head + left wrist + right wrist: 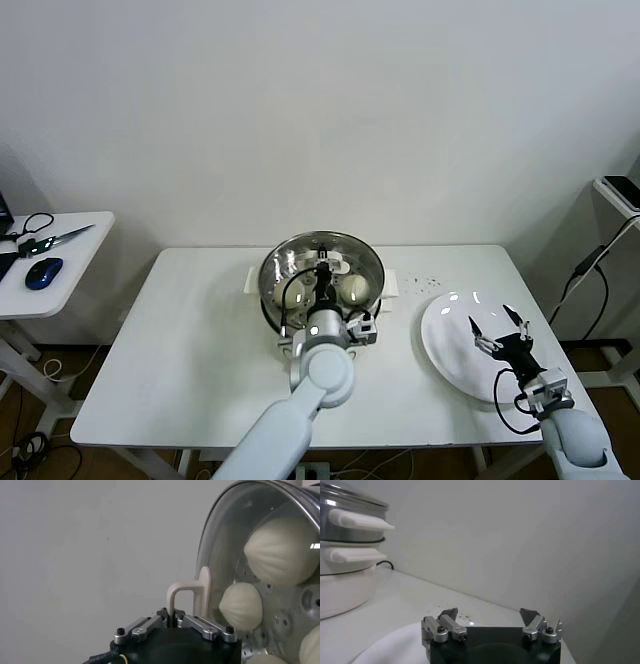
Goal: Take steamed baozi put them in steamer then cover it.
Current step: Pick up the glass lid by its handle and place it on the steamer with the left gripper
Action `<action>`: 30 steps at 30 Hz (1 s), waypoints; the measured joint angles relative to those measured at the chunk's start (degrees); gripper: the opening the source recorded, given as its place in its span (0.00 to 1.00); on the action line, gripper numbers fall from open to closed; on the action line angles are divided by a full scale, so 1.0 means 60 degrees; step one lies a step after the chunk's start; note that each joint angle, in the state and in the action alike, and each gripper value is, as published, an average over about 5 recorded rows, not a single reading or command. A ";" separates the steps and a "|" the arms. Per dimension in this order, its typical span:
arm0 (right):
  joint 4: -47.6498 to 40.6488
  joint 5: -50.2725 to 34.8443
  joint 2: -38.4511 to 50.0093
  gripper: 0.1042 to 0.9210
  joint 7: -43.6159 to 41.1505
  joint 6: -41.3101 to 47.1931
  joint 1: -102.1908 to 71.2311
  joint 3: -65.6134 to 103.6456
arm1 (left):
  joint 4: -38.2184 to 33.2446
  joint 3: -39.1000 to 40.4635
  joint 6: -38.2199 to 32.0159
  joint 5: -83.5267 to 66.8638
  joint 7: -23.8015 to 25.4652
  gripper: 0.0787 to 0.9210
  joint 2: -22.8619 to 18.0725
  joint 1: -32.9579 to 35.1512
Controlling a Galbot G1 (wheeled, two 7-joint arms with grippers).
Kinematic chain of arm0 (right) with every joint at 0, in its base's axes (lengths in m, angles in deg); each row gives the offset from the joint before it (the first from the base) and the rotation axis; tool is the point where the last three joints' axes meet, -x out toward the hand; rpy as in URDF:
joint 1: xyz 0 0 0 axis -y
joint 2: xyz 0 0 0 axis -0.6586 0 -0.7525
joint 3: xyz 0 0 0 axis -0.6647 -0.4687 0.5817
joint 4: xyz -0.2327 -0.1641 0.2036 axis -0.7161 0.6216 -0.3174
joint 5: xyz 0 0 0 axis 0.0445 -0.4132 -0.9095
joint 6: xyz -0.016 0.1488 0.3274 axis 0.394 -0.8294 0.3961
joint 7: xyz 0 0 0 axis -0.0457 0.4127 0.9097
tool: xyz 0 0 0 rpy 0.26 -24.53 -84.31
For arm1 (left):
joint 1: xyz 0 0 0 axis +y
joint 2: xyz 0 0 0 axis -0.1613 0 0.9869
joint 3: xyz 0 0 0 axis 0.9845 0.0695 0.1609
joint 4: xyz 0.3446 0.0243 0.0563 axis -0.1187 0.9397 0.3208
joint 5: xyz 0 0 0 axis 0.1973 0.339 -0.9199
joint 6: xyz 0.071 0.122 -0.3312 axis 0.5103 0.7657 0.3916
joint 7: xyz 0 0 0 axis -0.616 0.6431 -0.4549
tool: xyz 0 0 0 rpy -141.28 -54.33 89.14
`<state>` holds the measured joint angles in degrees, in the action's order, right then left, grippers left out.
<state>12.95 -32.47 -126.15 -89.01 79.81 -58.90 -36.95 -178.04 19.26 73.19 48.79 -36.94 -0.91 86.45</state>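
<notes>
Nearest, the right gripper (500, 326) hangs wide open and empty over the glossy white plate (445, 350). At table centre, the left gripper (173, 621) is clamped on the cover's white loop handle (184, 594). The cover (322, 268), rigid clear glass with a metal rim, probably heavy and breakable, sits on the steel steamer (272, 308). Soft, pleated steamed baozi (276, 551) lie inside.
</notes>
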 measured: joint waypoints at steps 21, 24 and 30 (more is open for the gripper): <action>-0.0056 0.0140 -0.0107 0.88 -0.0069 -0.0077 0.0004 0.0063 | 0.0304 0.0001 0.0000 -0.0169 -0.0209 0.08 -0.0026 -0.0071; -0.0048 0.0144 -0.0112 0.88 -0.0082 -0.0076 0.0006 0.0065 | 0.0286 -0.0005 -0.0002 -0.0173 -0.0176 0.09 -0.0008 -0.0065; -0.0004 0.0137 -0.0105 0.88 -0.0114 0.0001 -0.0006 0.0070 | 0.0105 0.0017 -0.0011 -0.0309 -0.0021 0.23 0.0110 -0.0014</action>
<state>12.92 -31.65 -126.77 -89.70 79.82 -58.94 -36.52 -177.41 19.36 73.13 46.94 -37.06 -0.24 86.37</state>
